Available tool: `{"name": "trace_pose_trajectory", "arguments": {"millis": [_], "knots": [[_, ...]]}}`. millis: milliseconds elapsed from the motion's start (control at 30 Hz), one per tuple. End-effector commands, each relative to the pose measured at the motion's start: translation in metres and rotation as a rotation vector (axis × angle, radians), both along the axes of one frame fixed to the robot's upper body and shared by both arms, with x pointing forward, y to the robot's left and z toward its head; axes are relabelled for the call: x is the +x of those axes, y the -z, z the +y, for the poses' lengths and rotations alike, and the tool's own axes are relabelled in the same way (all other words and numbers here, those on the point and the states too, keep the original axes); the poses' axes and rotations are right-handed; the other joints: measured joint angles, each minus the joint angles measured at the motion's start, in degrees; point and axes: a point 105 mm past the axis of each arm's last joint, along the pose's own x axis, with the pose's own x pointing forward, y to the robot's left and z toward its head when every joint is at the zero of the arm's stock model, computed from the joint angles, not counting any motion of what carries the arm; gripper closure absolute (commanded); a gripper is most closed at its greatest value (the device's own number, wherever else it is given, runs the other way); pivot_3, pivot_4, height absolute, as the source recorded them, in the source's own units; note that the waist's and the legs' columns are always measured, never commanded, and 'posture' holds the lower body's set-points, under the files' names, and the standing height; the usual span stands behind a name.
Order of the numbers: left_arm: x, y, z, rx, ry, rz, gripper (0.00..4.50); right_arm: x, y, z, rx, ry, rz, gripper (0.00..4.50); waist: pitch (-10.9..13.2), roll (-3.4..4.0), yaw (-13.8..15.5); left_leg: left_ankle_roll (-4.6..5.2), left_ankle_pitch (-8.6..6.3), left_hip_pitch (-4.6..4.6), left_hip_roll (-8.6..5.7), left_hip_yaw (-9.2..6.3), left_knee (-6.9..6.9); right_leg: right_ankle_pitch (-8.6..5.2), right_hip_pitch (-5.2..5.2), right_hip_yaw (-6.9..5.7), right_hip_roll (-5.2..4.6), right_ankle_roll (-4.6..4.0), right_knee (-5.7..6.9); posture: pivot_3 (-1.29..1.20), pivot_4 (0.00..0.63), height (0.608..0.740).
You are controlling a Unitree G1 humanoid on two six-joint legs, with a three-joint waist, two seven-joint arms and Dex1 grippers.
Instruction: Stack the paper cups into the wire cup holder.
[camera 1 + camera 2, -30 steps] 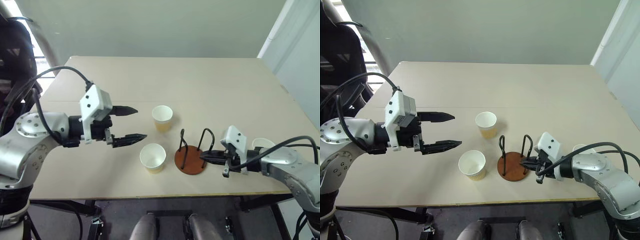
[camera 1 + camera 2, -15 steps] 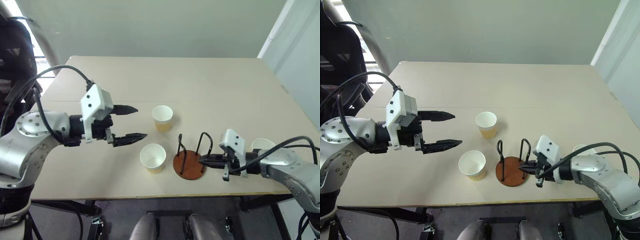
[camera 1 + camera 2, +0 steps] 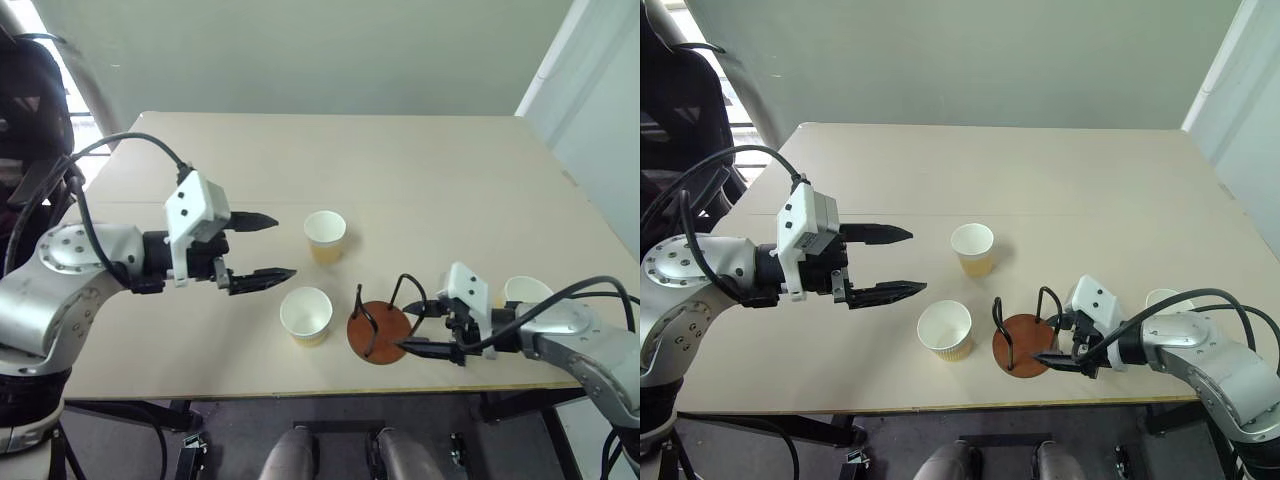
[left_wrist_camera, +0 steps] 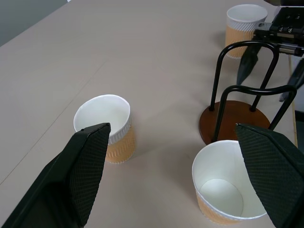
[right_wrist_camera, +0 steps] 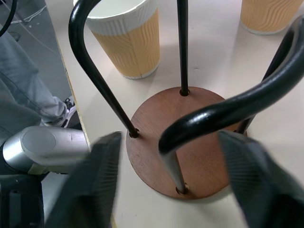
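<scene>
Two paper cups [image 3: 325, 235] [image 3: 306, 314] stand upright mid-table, and a third cup [image 3: 527, 290] stands at the right behind my right arm. The wire cup holder [image 3: 378, 332], a rust-brown disc with black wire loops, sits right of the near cup. My right gripper [image 3: 412, 328] is open at the holder's right edge, its fingers spread on either side of the nearest loop and holding nothing. In the right wrist view the disc [image 5: 180, 142] lies close between the fingers. My left gripper [image 3: 283, 246] hovers open and empty, left of the two cups.
The table's front edge [image 3: 300, 385] runs just below the holder and the near cup. The far half of the tan table [image 3: 380, 160] is bare. A dark chair [image 3: 30, 90] stands off the table's left side.
My right gripper has gone from shut to open at the holder. The holder has slid a little toward the table's front edge and turned. The left arm and the cups stayed put.
</scene>
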Motion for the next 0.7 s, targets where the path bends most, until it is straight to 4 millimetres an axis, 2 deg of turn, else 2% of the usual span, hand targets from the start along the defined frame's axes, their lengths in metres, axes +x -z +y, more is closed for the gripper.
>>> {"name": "trace_pose_trajectory", "arguments": {"millis": [33,167,300,467,533,633,700], "knots": [[-0.003,-0.011,-0.002,0.005,0.038,-0.037,0.00,-0.004,-0.011,-0.004,-0.055,-0.047,-0.062,0.02,0.0,0.00,0.0,0.00,0.00,0.00,0.00,0.00,0.00,0.00,0.01,0.00,0.00,0.00,-0.01,0.00,0.150,0.740],[-0.011,-0.030,-0.003,-0.030,0.113,-0.062,0.00,0.005,-0.028,-0.028,-0.206,-0.037,-0.168,0.02,0.0,-0.01,0.1,-0.01,-0.01,-0.05,0.00,0.00,0.01,-0.05,-0.01,0.00,-0.01,-0.09,-0.03,0.00,0.150,0.740],[-0.026,-0.052,-0.010,-0.120,0.235,-0.077,0.00,0.012,-0.052,-0.046,-0.314,-0.029,-0.265,0.02,0.0,-0.01,0.1,-0.03,-0.02,-0.13,0.00,0.00,0.02,-0.03,-0.09,0.01,-0.01,-0.06,-0.01,0.00,0.150,0.740],[-0.030,-0.044,-0.014,-0.093,0.281,-0.024,0.00,0.016,-0.103,-0.069,-0.392,0.008,-0.394,0.02,0.0,0.03,0.2,-0.01,-0.05,-0.19,0.00,0.00,-0.03,0.05,-0.16,0.01,-0.01,0.17,-0.02,0.00,0.150,0.740],[-0.032,-0.036,-0.018,-0.083,0.306,0.017,0.00,0.012,-0.105,-0.080,-0.438,0.015,-0.383,0.02,0.0,0.02,0.4,0.00,-0.06,-0.23,0.00,-0.01,-0.03,0.03,-0.18,-0.01,-0.01,0.19,-0.03,0.00,0.150,0.740],[-0.036,-0.013,-0.023,-0.038,0.332,0.080,0.00,-0.001,-0.094,-0.101,-0.526,0.016,-0.307,0.02,0.0,-0.09,0.7,0.03,-0.15,-0.23,0.02,-0.02,-0.04,-0.02,-0.15,-0.02,-0.01,0.22,-0.06,0.00,0.150,0.740],[-0.038,-0.017,-0.023,-0.074,0.347,0.075,0.00,-0.008,-0.087,-0.115,-0.561,0.047,-0.267,0.02,0.0,-0.08,0.8,-0.02,-0.33,-0.22,0.01,-0.01,0.09,-0.11,-0.11,-0.03,-0.01,0.24,-0.03,0.00,0.150,0.740]]}}
